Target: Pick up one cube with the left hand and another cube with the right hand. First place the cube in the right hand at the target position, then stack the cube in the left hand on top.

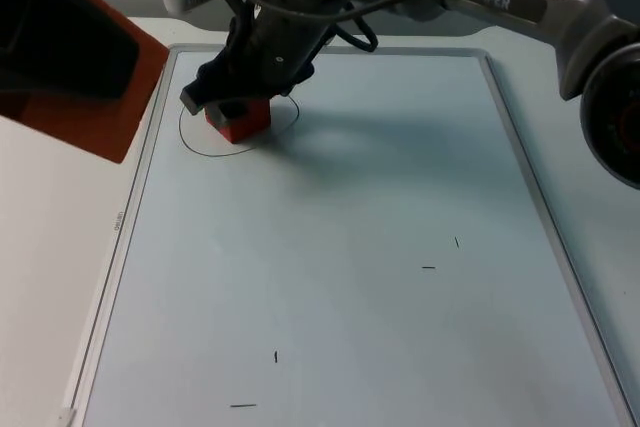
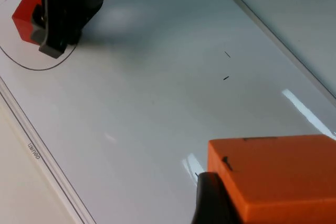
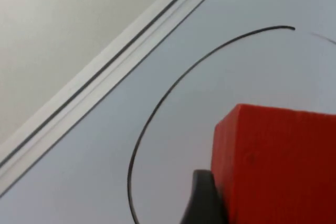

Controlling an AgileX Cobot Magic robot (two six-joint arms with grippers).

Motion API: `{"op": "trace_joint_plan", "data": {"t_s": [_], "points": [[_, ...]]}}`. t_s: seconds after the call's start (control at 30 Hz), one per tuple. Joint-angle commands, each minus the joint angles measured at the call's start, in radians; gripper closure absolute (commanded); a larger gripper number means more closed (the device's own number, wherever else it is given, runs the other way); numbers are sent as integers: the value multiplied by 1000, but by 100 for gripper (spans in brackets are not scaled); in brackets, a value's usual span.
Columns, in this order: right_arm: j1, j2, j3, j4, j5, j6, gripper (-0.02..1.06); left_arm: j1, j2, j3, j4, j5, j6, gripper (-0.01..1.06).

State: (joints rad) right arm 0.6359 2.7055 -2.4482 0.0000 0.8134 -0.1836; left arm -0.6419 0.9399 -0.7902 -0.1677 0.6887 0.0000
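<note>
A red cube sits inside the drawn circle at the board's far left. My right gripper reaches down over it, shut on the red cube, which rests on the board. In the right wrist view a black fingertip presses the red cube's side, with the circle line curving past. The left wrist view has the red cube under the right gripper. My left gripper hovers high at the left, shut on an orange cube.
The pale board has a raised grey frame along its left and right sides. Short pen marks dot its near half. White table top lies left of the frame.
</note>
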Motion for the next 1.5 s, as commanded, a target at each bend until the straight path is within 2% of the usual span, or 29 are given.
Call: {"op": "trace_joint_plan", "data": {"t_s": [0.0, 0.13, 0.37, 0.5, 0.53, 0.63, 0.7, 0.83, 0.93, 0.97, 1.03, 1.1, 1.13, 1.23, 1.47], "points": [[1, -4, -5, 5, -19, 3, 42, -9, -9, 1, -3, -9, 0, 86], [1, -27, -9, 5, -7, 3, 30, -9, -9, 1, 2, -9, 0, 86], [1, -115, -9, 21, 31, -7, 30, -9, -9, 1, 4, -9, 0, 86], [1, -240, -9, 31, 124, -36, 30, -9, -9, 1, 15, -19, 0, 86], [1, -240, -9, 31, 124, -36, 30, -9, -9, 1, 15, -19, 0, 86], [1, -368, -9, 70, 215, -103, 30, -9, -9, 1, 25, -63, 0, 86], [1, -430, -9, 76, 244, -113, 30, -9, -9, 1, 30, -82, 0, 86], [-8, -567, -9, 92, 274, -141, 30, -9, -4, 1, 72, -141, 0, 86], [-31, -728, -9, 103, 298, -169, 30, -9, 53, -6, 99, -232, 0, 86], [-31, -728, -9, 103, 298, -169, 30, -9, 53, -6, 99, -232, 0, 86], [-50, -818, -9, 141, 322, -211, 30, -8, 123, -32, 115, -248, 0, 86], [-74, -891, -9, 215, 349, -256, 30, -8, 197, -82, 150, -248, 0, 86], [-74, -891, -9, 215, 349, -256, 30, -8, 197, -82, 150, -248, 0, 86], [-118, -987, -9, 289, 395, -292, 30, -8, 302, -164, 190, -244, 0, 86], [-180, -1093, -9, 289, 408, -293, 30, 12, 460, -272, 207, -231, 57, 86]]}}
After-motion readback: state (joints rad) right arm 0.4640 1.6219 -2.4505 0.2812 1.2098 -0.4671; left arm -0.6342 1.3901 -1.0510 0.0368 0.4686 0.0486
